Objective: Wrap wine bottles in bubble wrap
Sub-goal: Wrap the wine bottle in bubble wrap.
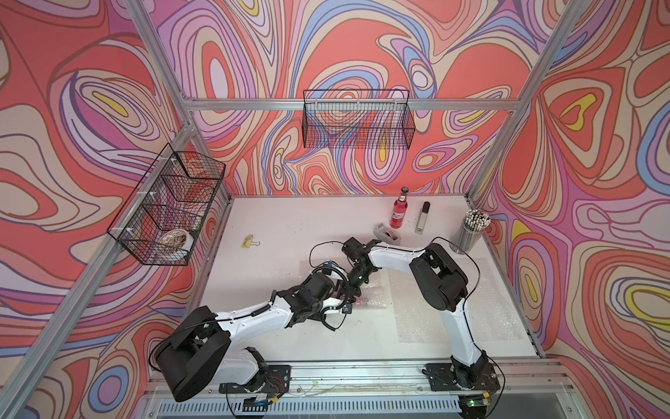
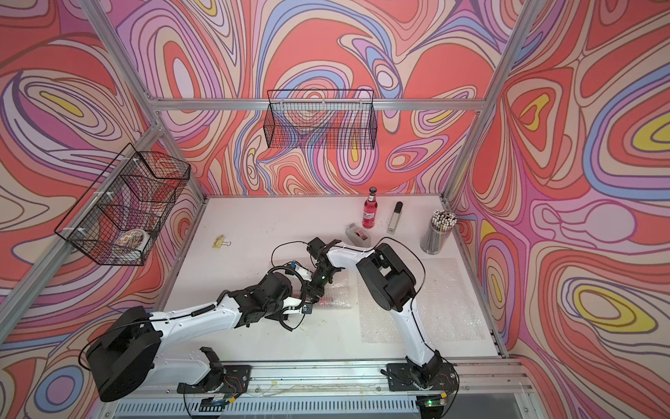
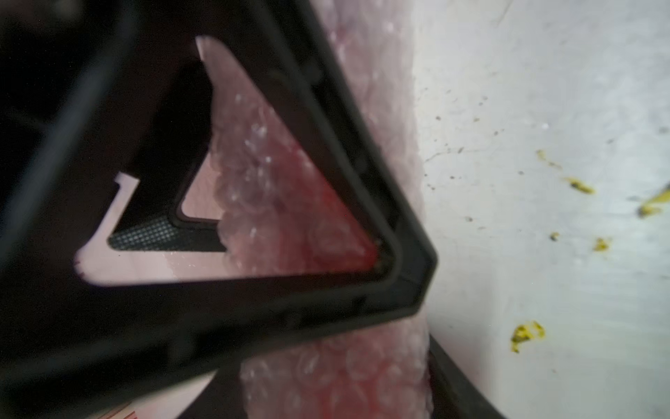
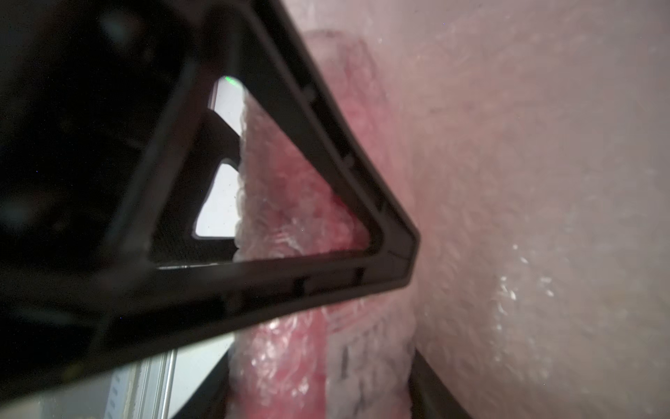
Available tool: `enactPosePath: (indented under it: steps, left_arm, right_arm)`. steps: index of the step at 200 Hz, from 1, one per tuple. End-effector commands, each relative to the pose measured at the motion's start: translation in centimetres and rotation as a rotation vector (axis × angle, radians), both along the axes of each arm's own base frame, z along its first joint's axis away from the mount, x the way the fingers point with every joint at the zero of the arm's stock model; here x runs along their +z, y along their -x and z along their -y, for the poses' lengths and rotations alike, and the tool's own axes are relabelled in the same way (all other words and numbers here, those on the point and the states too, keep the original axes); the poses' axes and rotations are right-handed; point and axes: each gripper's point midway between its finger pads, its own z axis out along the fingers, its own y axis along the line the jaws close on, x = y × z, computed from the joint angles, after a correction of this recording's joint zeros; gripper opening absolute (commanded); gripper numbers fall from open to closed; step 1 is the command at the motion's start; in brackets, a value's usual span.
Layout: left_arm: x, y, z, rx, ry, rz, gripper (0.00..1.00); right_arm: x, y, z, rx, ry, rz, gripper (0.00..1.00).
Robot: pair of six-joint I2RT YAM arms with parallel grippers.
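Bubble wrap [image 1: 471, 312] lies flat right of centre in both top views. Mid-frame we see the wrapped bottle [image 1: 371, 301] lying sideways, left gripper [image 3: 417, 326] and right gripper [image 4: 409, 315] each clamped part-open around it. Our second bottle [image 1: 399, 212] stands upright, upper right.

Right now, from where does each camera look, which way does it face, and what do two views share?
Both top views: high above the table, at its front, looking down toward the back wall; both whole arms show, left arm and right arm.
Left wrist: on the left arm, looking past the left gripper at the wrapped bottle and stained table.
Right wrist: on the right arm, looking past the right gripper at that bottle and flat bubble wrap.
Shared: both wrist views show the same wrapped bottle.
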Motion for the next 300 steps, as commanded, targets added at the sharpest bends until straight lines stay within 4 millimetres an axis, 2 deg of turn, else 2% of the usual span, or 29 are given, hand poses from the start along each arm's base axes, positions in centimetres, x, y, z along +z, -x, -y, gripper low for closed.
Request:
enactPosePath:
  steps: [1,22,42,49,60,85,131,147,166,181,192,216,235,262,285,300]
  left_arm:
    - [0.2,0.3,0.4,0.009,0.011,-0.039,0.48]
    - [-0.3,1.1,0.4,0.026,0.033,-0.102,0.45]
    - [-0.7,2.1,0.1,0.061,0.045,-0.213,0.44]
    - [-0.8,2.4,0.2,0.069,0.053,-0.247,0.44]
    - [-0.9,2.7,0.2,0.086,0.063,-0.298,0.43]
    - [-0.3,2.9,0.7,0.127,0.118,-0.413,0.43]
    - [-0.5,4.3,1.6,0.161,0.130,-0.683,0.46]
    - [-0.9,4.2,1.8,0.200,0.113,-0.744,0.46]
    - [-1.2,4.2,2.1,0.225,0.095,-0.810,0.46]
    - [-1.2,4.0,2.4,0.251,0.100,-0.859,0.47]
    - [-1.3,4.0,2.6,0.268,0.100,-0.899,0.48]
    - [-1.5,3.9,2.8,0.284,0.086,-0.964,0.49]
    - [-1.2,3.9,3.1,0.300,0.084,-1.010,0.51]
    - [-1.1,4.1,3.1,0.315,0.077,-1.064,0.54]
    - [-1.1,4.0,3.2,0.322,0.088,-1.081,0.54]
    - [-1.1,3.9,3.2,0.330,0.091,-1.090,0.54]
  right_arm:
    - [-1.7,1.7,1.3,0.015,0.089,-0.052,0.62]
    - [-0.4,1.3,1.5,0.001,0.074,-0.005,0.71]
    - [1.6,0.4,1.6,-0.034,0.046,0.057,0.78]
    - [2.2,0.1,1.9,-0.047,0.044,0.083,0.85]
    - [3.0,-0.3,2.3,-0.060,0.049,0.122,0.89]
    - [4.7,-2.0,4.5,-0.129,0.086,0.200,0.90]
    - [7.0,-4.4,10.2,-0.305,0.174,0.468,0.90]
    - [7.5,-4.4,11.7,-0.352,0.189,0.551,0.90]
    - [9.5,-3.9,12.3,-0.412,0.115,0.636,0.91]
    - [11.4,-2.2,12.0,-0.412,-0.006,0.665,0.92]
    - [11.7,-1.0,11.6,-0.393,-0.056,0.684,0.92]
    - [10.4,1.0,9.7,-0.314,-0.079,0.774,0.93]
    - [9.0,2.5,7.3,-0.210,-0.071,0.854,0.92]
    - [7.5,2.1,4.9,-0.106,-0.039,1.022,0.93]
    - [6.3,2.2,3.6,-0.033,-0.030,1.047,0.94]
    - [5.0,2.0,3.5,0.008,-0.003,1.069,0.93]
